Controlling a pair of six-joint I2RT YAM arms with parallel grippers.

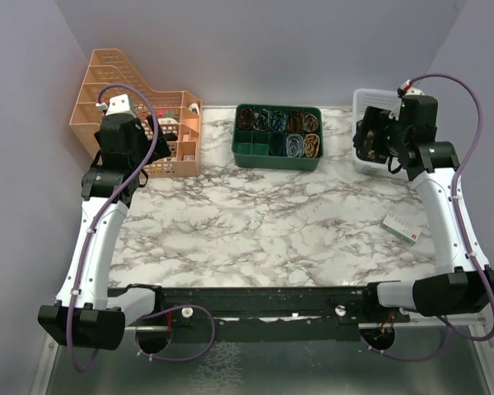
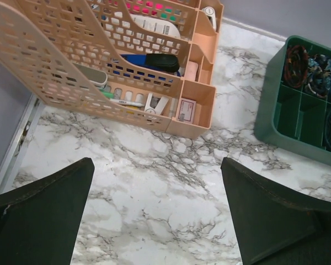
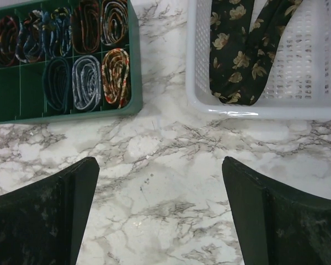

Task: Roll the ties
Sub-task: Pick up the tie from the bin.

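A black tie with tan-gold flowers [image 3: 240, 52] lies folded in a white basket [image 3: 254, 110] at the table's back right; in the top view the right arm hides part of the tie and part of the basket [image 1: 361, 103]. A green tray [image 1: 277, 137] at the back middle holds several rolled ties [image 3: 116, 77]. My right gripper [image 3: 160, 210] is open and empty, hovering over bare marble just in front of the basket and tray. My left gripper [image 2: 157, 212] is open and empty above the marble in front of the orange organizer.
An orange plastic desk organizer [image 1: 140, 115] with pens and small items stands at the back left, also in the left wrist view [image 2: 99, 66]. A small white and green box [image 1: 405, 228] lies on the marble table near the right arm. Grey walls enclose the back and sides.
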